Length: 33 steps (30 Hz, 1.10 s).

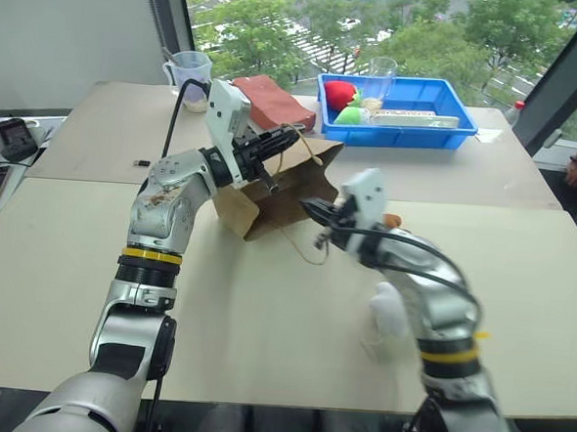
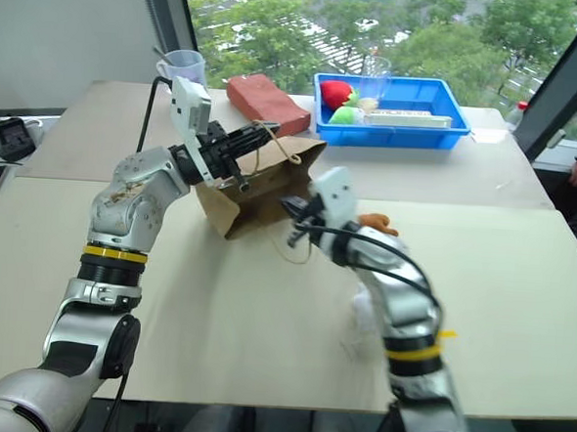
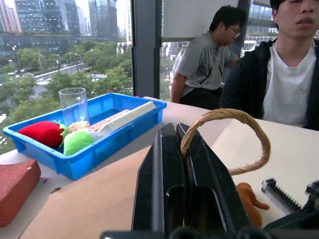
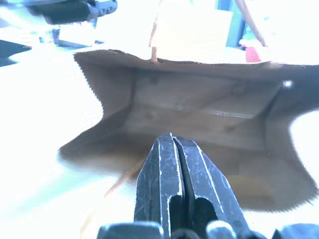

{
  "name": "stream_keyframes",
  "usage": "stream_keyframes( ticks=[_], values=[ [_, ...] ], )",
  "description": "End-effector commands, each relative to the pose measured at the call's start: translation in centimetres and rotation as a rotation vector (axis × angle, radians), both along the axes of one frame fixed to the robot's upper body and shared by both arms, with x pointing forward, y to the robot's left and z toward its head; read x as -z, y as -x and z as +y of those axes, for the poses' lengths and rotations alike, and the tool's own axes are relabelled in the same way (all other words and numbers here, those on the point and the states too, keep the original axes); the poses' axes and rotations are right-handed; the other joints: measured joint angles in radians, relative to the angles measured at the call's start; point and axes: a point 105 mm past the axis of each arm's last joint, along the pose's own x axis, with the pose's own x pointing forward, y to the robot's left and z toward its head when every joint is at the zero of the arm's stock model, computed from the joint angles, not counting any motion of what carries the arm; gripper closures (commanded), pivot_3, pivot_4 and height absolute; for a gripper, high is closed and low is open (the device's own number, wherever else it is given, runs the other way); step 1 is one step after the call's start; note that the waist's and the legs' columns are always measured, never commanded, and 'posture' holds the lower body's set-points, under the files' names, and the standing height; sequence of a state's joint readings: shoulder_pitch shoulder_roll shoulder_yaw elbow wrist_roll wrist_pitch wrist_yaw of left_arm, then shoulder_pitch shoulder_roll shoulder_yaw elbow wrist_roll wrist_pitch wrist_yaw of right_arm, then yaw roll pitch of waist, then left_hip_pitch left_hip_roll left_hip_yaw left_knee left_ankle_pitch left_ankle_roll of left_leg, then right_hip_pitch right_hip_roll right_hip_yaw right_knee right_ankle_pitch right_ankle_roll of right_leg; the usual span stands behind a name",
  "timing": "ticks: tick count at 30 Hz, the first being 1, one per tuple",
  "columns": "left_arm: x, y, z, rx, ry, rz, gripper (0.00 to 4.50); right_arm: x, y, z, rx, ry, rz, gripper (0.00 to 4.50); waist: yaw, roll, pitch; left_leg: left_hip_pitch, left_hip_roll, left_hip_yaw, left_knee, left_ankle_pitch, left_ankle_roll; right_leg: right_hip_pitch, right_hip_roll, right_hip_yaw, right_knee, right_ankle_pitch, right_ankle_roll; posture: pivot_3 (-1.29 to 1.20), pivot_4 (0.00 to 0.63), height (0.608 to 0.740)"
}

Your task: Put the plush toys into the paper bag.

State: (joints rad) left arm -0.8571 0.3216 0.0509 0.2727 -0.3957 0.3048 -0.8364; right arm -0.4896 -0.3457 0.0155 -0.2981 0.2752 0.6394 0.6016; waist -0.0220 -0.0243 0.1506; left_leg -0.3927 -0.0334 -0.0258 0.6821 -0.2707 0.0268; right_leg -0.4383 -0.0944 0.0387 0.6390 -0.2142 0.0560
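The brown paper bag [image 1: 282, 194] lies on its side at the middle of the table, its open mouth turned toward my right gripper. My left gripper [image 1: 291, 137] is shut on the bag's upper twine handle [image 3: 234, 117] and holds that edge up. My right gripper [image 1: 306, 208] is shut just in front of the mouth; the lower twine loop [image 1: 308, 252] hangs under its tips, and I cannot tell if it is pinched. The bag's inside [image 4: 199, 114] looks empty. The orange-brown plush toy [image 1: 393, 220] lies behind my right wrist. The white plush toy [image 1: 390, 315] lies beside my right forearm.
A blue tray [image 1: 465, 137] at the back holds red and green plush fruit and a clear cup. A reddish-brown block [image 1: 271, 99] and a measuring jug [image 1: 190, 71] stand behind the bag. Two people [image 3: 284, 74] sit beyond the table's right side.
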Motion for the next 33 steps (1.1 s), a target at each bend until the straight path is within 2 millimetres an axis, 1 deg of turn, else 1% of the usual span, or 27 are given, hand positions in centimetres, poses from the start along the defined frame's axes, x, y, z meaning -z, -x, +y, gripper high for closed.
stream_keyframes(
  ticks=[1,3,4,6,9,11,12,14,17,19,23,26,29,30,33],
  values=[
    [-1.6,1.1,0.0,0.053,0.004,-0.057,4.50,-1.1,2.6,-5.0,0.090,0.017,0.028,3.63,0.012,0.000,0.000,0.000,0.000,0.000,0.000,0.000,0.000,0.000,0.000,0.000,-0.001,0.000,0.000,0.00,0.150,0.740],
    [-1.7,1.6,-0.1,0.087,-0.004,-0.054,4.50,0.3,4.2,-7.0,0.125,0.076,0.085,2.94,0.016,0.000,0.000,0.000,0.000,0.000,0.000,-0.001,0.001,0.001,0.000,-0.001,-0.003,0.000,0.000,0.00,0.150,0.740],
    [-1.7,1.8,-0.1,0.101,-0.011,-0.053,4.50,1.1,5.1,-7.8,0.135,0.109,0.114,2.64,0.019,0.000,0.000,-0.001,0.000,0.000,0.000,-0.001,0.001,0.001,0.000,-0.001,-0.007,0.000,0.000,0.00,0.150,0.740],
    [-1.6,2.2,-0.1,0.121,-0.026,-0.048,4.50,3.0,7.0,-9.2,0.137,0.186,0.175,1.91,0.018,0.000,0.000,-0.001,0.001,0.000,0.000,-0.001,0.002,0.002,0.001,-0.001,-0.008,0.000,0.000,0.00,0.150,0.740],
    [-1.3,2.4,0.0,0.132,-0.042,-0.041,4.50,5.0,9.6,-10.3,0.130,0.244,0.262,0.91,0.015,0.000,0.000,0.000,0.001,0.002,0.001,-0.001,0.002,0.004,0.001,0.000,-0.009,0.000,0.000,0.00,0.150,0.740],
    [-1.3,2.4,0.1,0.133,-0.045,-0.038,4.50,5.9,10.6,-10.8,0.134,0.285,0.294,0.14,0.009,-0.001,0.000,0.003,0.001,0.003,0.002,-0.001,0.003,0.007,0.000,0.002,-0.011,0.000,0.000,0.00,0.150,0.740],
    [-1.2,2.4,0.1,0.134,-0.046,-0.037,4.50,6.3,11.0,-10.9,0.132,0.296,0.314,0.01,0.009,-0.001,0.000,0.005,0.001,0.003,0.002,-0.001,0.003,0.010,0.001,0.002,-0.012,0.000,0.000,0.00,0.150,0.740],
    [-1.2,2.5,0.1,0.137,-0.047,-0.035,4.50,7.2,11.4,-11.5,0.164,0.315,0.351,0.01,0.009,-0.001,0.001,0.011,0.002,0.002,0.002,-0.002,0.003,0.017,0.002,0.002,-0.013,-0.001,0.000,0.00,0.150,0.740],
    [-1.1,2.6,-0.1,0.143,-0.048,-0.034,4.50,8.4,11.3,-12.3,0.205,0.346,0.385,0.01,0.010,-0.001,0.001,0.013,0.002,0.002,0.002,-0.001,0.003,0.018,0.002,0.002,-0.013,-0.001,0.000,0.00,0.150,0.740],
    [-1.1,2.8,-0.2,0.145,-0.048,-0.035,4.50,9.2,10.9,-13.0,0.245,0.368,0.387,0.01,0.011,-0.001,0.001,0.013,0.002,0.002,0.002,-0.001,0.003,0.018,0.002,0.002,-0.012,-0.001,0.000,0.00,0.150,0.740],
    [-1.2,2.9,-0.2,0.144,-0.052,-0.033,4.50,9.9,10.8,-13.0,0.240,0.364,0.391,0.01,0.013,-0.001,0.001,0.011,0.002,0.002,0.002,-0.001,0.003,0.016,0.002,0.002,-0.012,-0.001,0.000,0.00,0.150,0.740],
    [-1.2,2.8,-0.1,0.139,-0.053,-0.031,4.50,10.3,10.9,-12.8,0.224,0.349,0.394,0.85,0.016,-0.001,0.001,0.011,0.002,0.002,0.002,-0.001,0.003,0.016,0.002,0.002,-0.012,-0.001,0.000,0.00,0.150,0.740],
    [-1.3,2.8,-0.1,0.135,-0.052,-0.030,4.50,10.3,10.9,-12.6,0.211,0.339,0.386,1.91,0.020,-0.001,0.001,0.010,0.001,0.002,0.002,-0.001,0.003,0.016,0.001,0.002,-0.013,-0.001,0.001,0.00,0.150,0.740],
    [-1.2,2.8,-0.1,0.134,-0.052,-0.029,4.50,10.2,10.9,-12.5,0.206,0.335,0.381,2.21,0.020,-0.001,0.001,0.010,0.001,0.002,0.002,-0.001,0.003,0.016,0.001,0.002,-0.013,-0.001,0.000,0.00,0.150,0.740],
    [-1.1,2.7,-0.1,0.132,-0.055,-0.028,4.50,9.8,10.6,-12.2,0.190,0.323,0.357,3.27,0.022,-0.001,0.001,0.011,0.001,0.002,0.002,-0.001,0.003,0.017,0.001,0.002,-0.013,-0.001,0.001,0.00,0.150,0.740]
  ],
)
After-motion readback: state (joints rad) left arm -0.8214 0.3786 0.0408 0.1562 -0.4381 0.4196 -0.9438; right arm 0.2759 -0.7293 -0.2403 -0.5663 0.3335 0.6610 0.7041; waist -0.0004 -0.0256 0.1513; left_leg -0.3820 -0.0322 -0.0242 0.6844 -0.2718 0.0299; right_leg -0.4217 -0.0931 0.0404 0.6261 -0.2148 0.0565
